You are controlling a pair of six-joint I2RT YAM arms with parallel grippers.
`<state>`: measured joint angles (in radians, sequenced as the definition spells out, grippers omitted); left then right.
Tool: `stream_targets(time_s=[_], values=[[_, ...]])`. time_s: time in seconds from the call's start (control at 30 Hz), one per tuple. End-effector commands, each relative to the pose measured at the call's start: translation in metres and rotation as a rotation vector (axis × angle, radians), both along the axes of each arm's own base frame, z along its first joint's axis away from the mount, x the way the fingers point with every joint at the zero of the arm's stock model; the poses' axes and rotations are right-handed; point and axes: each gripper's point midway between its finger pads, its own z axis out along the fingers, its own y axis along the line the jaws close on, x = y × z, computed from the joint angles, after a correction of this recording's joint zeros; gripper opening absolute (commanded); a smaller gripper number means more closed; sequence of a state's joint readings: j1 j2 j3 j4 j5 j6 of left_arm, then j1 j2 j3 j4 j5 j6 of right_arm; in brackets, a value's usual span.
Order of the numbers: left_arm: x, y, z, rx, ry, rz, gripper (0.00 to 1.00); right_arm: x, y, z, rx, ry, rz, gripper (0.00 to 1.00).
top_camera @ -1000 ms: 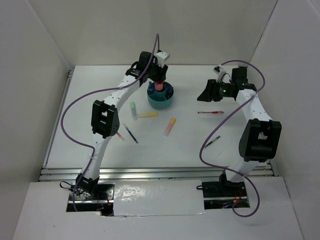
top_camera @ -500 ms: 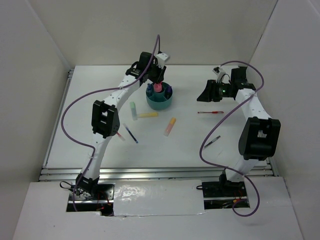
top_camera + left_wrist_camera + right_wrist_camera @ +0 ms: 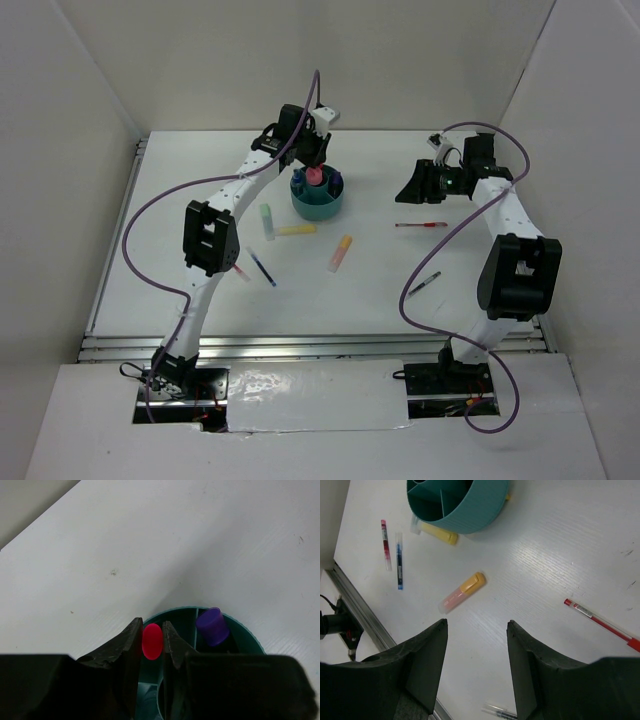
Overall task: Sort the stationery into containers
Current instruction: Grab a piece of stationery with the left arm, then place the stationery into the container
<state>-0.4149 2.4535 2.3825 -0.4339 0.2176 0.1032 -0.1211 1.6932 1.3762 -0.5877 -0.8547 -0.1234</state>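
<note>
Since a second ago the left gripper [image 3: 151, 626] has sunk a little toward the teal organizer [image 3: 322, 207], its jaws closing snug on the pink marker [image 3: 152, 641] that stands inside. This marker looks light, stiff and slippery, so it is best held on the barrel. Right gripper [image 3: 476, 665] hangs half open and empty above the surface [image 3: 545, 555].

A white table [image 3: 380, 290] sits enclosed by plain white walls [image 3: 420, 60].

White table [image 3: 360, 290] boxed in by plain white walls [image 3: 400, 60] (evenly lit)
</note>
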Motion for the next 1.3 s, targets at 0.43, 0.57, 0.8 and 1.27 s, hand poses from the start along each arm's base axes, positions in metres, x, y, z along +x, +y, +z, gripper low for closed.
stream_targets(time_s=[0.43, 0.57, 0.8, 1.27], values=[[-0.002, 0.004, 0.105, -0.092, -0.192, 0.009, 0.0, 0.001, 0.002, 0.022, 0.035, -0.03, 0.013, 0.57], [-0.01, 0.001, 0.134, -0.153, -0.224, 0.0, 0.0, 0.0, 0.003, 0.023, 0.041, -0.031, 0.015, 0.57], [-0.033, -0.011, 0.188, -0.281, -0.251, -0.034, 0.0, -0.002, 0.003, 0.028, 0.038, -0.043, 0.014, 0.57], [-0.097, -0.033, 0.164, -0.246, -0.118, -0.16, 0.0, -0.006, 0.006, 0.029, 0.043, -0.041, 0.021, 0.57]])
